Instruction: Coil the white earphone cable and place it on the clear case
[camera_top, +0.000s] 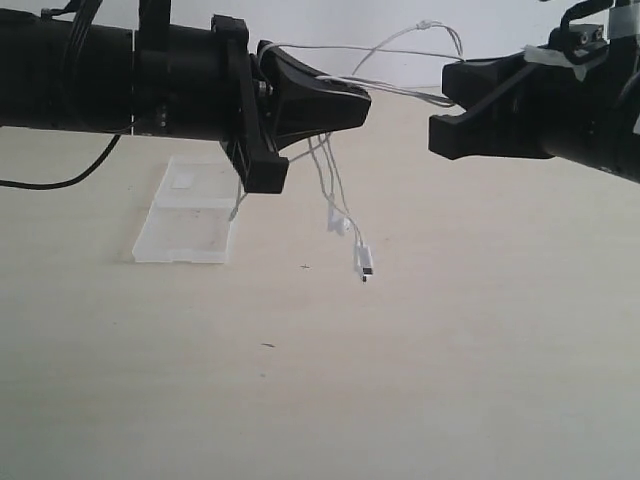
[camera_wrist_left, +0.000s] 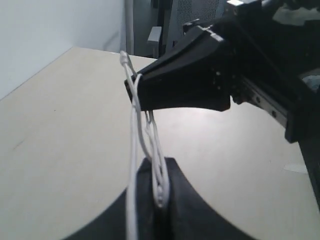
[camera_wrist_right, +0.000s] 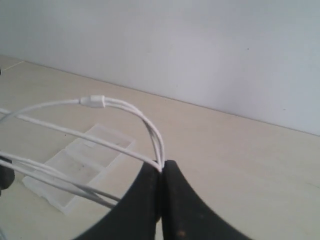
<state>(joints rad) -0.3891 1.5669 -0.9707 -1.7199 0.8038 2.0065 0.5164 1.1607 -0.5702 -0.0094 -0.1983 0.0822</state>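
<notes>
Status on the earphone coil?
Left hand, right hand: both shut on white earphone cable, strung between them in the air. Earbuds dangling. Clear case flat on table, nothing on it. Path clear.

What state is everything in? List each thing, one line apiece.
thin white earphone cable: looped, strung between both grippers, ends dangling.
small clear plastic case: lying opened flat on the table, nothing on it.
left gripper: shut on the cable.
right gripper: shut on the cable.
</notes>
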